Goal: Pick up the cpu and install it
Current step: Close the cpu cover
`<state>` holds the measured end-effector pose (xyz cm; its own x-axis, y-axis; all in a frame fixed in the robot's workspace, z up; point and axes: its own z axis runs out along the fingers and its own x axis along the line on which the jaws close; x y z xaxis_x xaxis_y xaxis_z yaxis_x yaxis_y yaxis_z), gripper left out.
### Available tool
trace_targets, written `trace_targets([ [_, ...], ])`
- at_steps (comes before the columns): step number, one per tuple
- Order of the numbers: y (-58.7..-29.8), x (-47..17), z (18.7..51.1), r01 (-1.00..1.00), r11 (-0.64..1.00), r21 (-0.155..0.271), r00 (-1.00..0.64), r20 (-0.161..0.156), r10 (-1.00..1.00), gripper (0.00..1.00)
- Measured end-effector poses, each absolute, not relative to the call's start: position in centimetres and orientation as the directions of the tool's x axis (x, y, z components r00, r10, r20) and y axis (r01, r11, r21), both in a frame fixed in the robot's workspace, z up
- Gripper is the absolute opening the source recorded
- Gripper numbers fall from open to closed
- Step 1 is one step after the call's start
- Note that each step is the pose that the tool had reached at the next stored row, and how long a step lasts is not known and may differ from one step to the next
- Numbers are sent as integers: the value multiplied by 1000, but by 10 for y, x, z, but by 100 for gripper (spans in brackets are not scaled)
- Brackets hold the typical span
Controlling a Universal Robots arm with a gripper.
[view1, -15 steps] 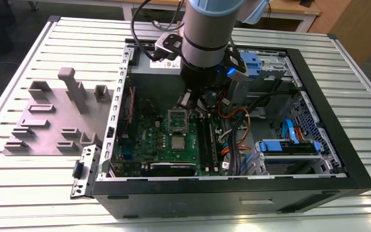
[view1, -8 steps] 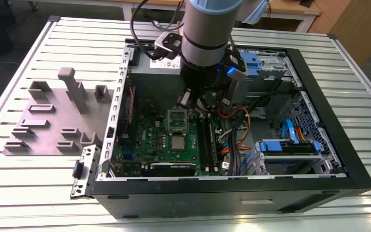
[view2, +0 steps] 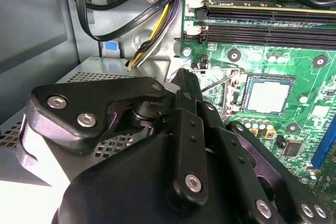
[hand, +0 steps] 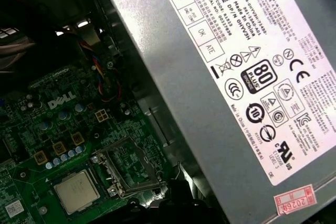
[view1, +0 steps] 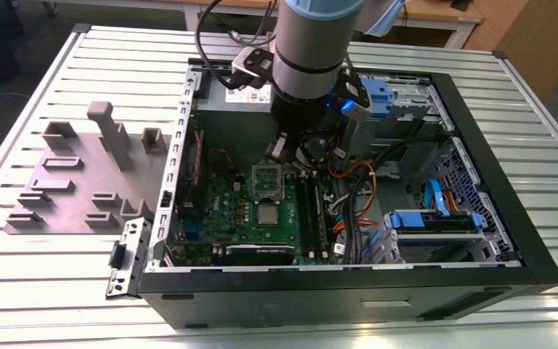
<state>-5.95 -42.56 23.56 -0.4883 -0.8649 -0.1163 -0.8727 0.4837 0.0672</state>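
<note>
The cpu [hand: 76,191] lay flat on the motherboard [view1: 223,207] just beside the open socket frame [hand: 128,167], and the hand [view2: 185,80], fingers drawn narrow and empty, hovered near it, so I judged a square, level descent best.

The open computer case [view1: 473,138] lies on a slatted table [view1: 75,283]. The arm [view1: 304,65] reaches down into the case, above the green motherboard [view1: 259,214], where the cpu [view1: 267,214] lies.
</note>
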Motion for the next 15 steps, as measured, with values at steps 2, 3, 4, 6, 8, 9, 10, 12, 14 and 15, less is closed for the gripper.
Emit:
trace_targets([
  [2, -426, -60, 236, -873, 484, 66, -488, -115, -865, 11],
  [3, -426, -60, 236, -873, 483, 66, -488, -113, -866, 11],
  [4, -426, -60, 236, -873, 483, 65, -488, -113, -866, 11],
  [6, -426, -60, 237, -873, 483, 64, -487, -110, -866, 11],
  [8, -426, -60, 238, -874, 483, 62, -487, -108, -867, 11],
  [9, -426, -60, 238, -874, 482, 61, -486, -106, -867, 11],
  [10, -426, -61, 238, -874, 482, 60, -486, -103, -868, 11],
  [12, -426, -61, 239, -874, 482, 57, -485, -98, -869, 11],
  [14, -426, -61, 239, -875, 482, 53, -485, -91, -870, 11],
  [15, -426, -61, 239, -875, 482, 51, -485, -87, -870, 11],
])
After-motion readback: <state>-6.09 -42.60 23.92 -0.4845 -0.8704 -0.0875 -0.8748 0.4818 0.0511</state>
